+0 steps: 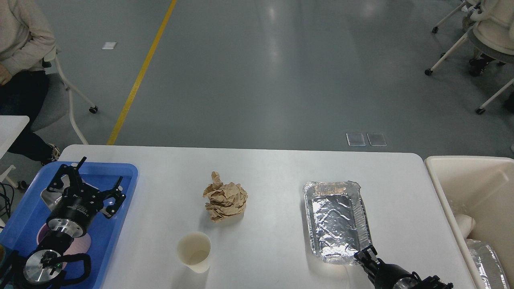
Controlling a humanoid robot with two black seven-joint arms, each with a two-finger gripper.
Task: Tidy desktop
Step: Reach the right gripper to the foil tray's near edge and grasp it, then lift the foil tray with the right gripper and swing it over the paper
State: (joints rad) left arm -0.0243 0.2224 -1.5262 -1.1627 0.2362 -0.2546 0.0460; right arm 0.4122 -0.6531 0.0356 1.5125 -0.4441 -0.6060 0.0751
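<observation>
The desktop (273, 172) is a wide white tabletop. On it lie a crumpled brown paper ball (225, 200), an upright cream paper cup (194, 251) and an empty foil tray (335, 222). My right gripper (363, 255) is at the foil tray's near right rim and touches it; it is small and dark, so I cannot tell its fingers apart. My left gripper (86, 180) is open and empty, hovering over the blue plastic tray (126, 176) at the left.
A cream-coloured bin (441, 188) stands off the table's right edge with foil and white trash inside. The blue tray holds a metal item (48, 198) and a pinkish plate (82, 243). A seated person (20, 48) is at the far left.
</observation>
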